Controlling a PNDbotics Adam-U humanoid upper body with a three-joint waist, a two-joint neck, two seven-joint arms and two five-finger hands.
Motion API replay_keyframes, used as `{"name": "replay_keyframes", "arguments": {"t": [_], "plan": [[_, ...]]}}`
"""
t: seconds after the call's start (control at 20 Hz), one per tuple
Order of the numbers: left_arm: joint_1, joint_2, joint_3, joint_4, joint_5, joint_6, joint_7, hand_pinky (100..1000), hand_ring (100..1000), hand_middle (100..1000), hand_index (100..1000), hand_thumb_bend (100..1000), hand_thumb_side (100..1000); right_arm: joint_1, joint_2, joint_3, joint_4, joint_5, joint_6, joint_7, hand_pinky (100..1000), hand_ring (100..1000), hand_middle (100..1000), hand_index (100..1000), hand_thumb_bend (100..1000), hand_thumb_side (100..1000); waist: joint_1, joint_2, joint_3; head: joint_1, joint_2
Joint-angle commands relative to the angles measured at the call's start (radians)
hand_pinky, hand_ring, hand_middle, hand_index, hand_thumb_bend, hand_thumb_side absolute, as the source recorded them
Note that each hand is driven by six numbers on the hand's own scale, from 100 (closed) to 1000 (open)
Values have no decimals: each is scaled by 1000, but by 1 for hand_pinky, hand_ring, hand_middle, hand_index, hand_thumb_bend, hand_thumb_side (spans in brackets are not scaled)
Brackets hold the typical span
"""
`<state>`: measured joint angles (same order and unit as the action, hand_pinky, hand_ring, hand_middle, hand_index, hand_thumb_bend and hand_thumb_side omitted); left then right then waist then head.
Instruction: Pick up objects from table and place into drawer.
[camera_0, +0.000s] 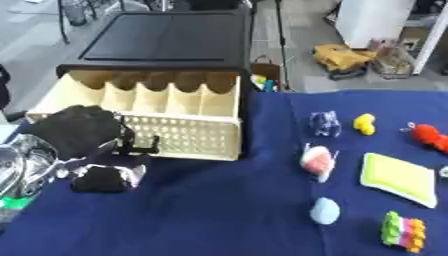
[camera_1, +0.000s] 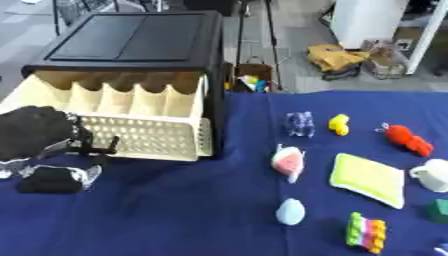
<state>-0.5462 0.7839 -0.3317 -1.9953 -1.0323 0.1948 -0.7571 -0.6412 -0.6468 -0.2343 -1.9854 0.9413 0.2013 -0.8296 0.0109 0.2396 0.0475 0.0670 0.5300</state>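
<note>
A cream drawer (camera_0: 179, 136) with several divided compartments stands pulled out of a black cabinet (camera_0: 166, 35) at the back left. My left hand (camera_0: 83, 129), black with silver parts, sits at the drawer's front left corner, against its perforated front wall. Loose things lie on the blue cloth to the right: a clear bluish piece (camera_0: 325, 123), a yellow toy (camera_0: 365, 124), a red toy (camera_0: 427, 136), a pink and white piece (camera_0: 318, 161), a yellow-green pad (camera_0: 398, 178), a pale blue egg shape (camera_0: 325, 210) and a multicoloured block (camera_0: 402, 231). My right hand does not show.
A white cup (camera_1: 432, 175) and a green block (camera_1: 439, 210) lie at the table's right edge. Behind the table, on the floor, are a yellow bag (camera_0: 341, 56) and a white unit (camera_0: 372, 20). Blue cloth (camera_0: 219, 210) spreads bare in front of the drawer.
</note>
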Motion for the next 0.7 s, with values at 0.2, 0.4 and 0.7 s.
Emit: {"name": "replay_keyframes", "arguments": {"t": [0.2,0.4,0.7], "plan": [[6,30,5,-5,32,-1,15,100,100,100,456,100,844,-8,-20,-10,-15,8,10,-9,580,645,615,677,100,1000,-3,-17,3,0,-4],[9,29,5,-5,48,-4,23,100,100,100,452,100,848,-8,-21,-10,-15,9,10,-9,580,645,615,677,100,1000,-4,-17,5,0,-2],[10,25,6,-5,72,-7,30,100,100,100,448,100,849,-5,-20,-11,-15,9,11,-11,580,645,615,677,100,1000,-4,-19,9,0,0]]}}
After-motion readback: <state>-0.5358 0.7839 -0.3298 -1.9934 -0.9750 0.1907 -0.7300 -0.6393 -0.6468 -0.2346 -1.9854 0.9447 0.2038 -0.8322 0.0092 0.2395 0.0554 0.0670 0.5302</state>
